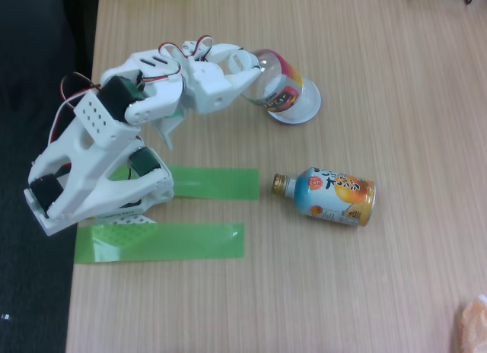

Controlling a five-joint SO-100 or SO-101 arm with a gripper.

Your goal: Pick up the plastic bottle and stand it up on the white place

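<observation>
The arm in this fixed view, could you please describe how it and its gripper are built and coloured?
The arm is white plastic, blocky and angular, with black motors set into its joints. One flat panel is perforated with small holes. Thin red, white and black cables loop over the upper links. The gripper is white too, with smooth curved fingers.

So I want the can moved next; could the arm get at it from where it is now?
Probably yes, once free. The can lies on its side on open table, with nothing beside it, near the arm's base. But the gripper is at the bottle over the white disc, so it looks occupied.
</observation>
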